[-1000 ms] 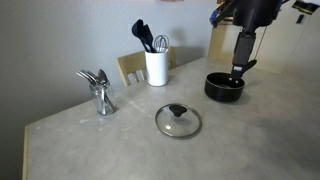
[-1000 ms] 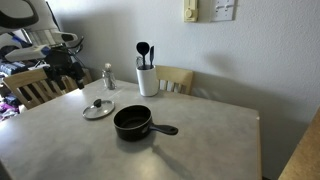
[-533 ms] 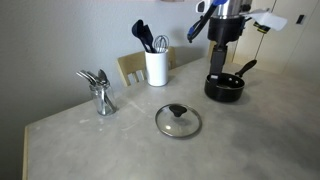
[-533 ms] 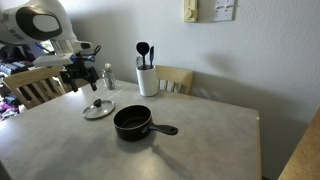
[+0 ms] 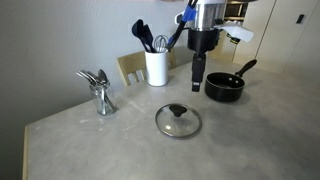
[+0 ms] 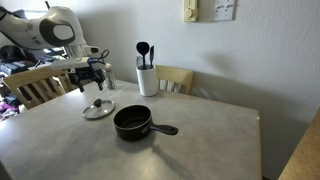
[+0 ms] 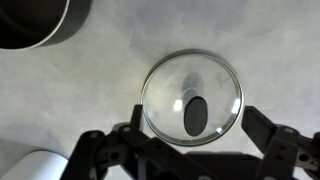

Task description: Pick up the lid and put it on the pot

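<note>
Scanning an exterior view from the left, I am seeing a shiny jar of cutlery (image 5: 97,92) sitting on the grey worktop (image 5: 80,145), then a white utensil holder (image 5: 156,68), then the lid (image 5: 178,121) lying flat on the worktop with its knob up. My pincer (image 5: 197,86) is hanging in the air, pointing down, above the lid. The pot (image 5: 224,89) is sitting just to the pincer's right, apart from the lid. Through the wrist view I am watching the fingers (image 7: 272,142) standing wide apart and gripping nothing, with the lid lying centred below them.
</note>
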Motion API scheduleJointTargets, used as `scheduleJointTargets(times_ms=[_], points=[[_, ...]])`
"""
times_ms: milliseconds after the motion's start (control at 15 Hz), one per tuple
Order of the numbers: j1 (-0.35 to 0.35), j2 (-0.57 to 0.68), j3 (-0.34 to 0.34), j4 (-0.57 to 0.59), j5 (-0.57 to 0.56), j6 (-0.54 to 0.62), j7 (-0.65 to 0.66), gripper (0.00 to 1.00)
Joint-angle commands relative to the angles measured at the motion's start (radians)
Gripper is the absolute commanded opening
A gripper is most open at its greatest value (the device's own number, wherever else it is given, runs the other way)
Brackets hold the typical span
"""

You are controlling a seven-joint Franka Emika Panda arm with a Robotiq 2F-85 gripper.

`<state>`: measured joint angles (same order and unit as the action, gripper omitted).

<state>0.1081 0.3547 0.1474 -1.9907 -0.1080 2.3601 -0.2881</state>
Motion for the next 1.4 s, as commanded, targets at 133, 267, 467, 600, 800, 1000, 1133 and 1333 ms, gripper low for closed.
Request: scheduleJointTargets(times_ms=[133,267,467,600,800,1000,1133,1333], points=[[0.026,0.034,-0.022,0.014,-0.018,-0.013,0.15,1.0],[0.037,0.082,-0.021,0.046,-0.014,-0.02,0.196,1.0],[0.046,0.164,-0.008,0.105,0.0,-0.027,0.187,1.0],[0.056,0.215,-0.01,0.153,-0.006,-0.029,0.178,1.0],[0.077,0.284,-0.027,0.239,-0.022,-0.045,0.204,1.0],[0.091,0.333,-0.031,0.312,-0.021,-0.062,0.216,1.0],[0.094,0.352,-0.026,0.341,-0.013,-0.082,0.218,1.0],[0.097,0.355,-0.022,0.353,-0.008,-0.128,0.215,1.0]])
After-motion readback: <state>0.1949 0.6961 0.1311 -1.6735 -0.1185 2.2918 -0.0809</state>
